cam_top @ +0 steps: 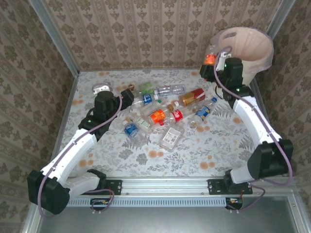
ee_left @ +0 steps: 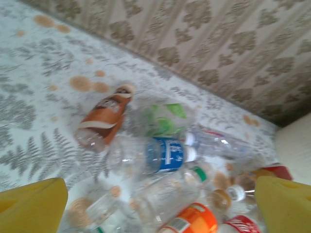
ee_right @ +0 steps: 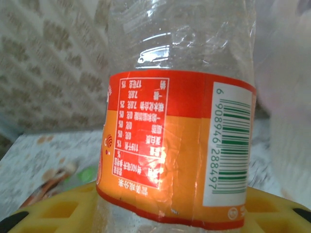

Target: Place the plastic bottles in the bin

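Nearest, the left gripper (cam_top: 128, 93) hangs with its fingers spread wide and empty at the left edge of the plastic bottles (cam_top: 160, 114) strewn across the table (cam_top: 194, 155). Farther back, the right gripper (cam_top: 214, 65) clamps an orange-labelled bottle (ee_right: 175, 145) at the rim of the bin (cam_top: 257, 60) in the far right corner.

Roughly a dozen bottles (cam_top: 158, 116), one bin (cam_top: 258, 48)

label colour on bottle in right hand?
The bottle has a red-and-orange label with a white barcode strip; clearest in the right wrist view.
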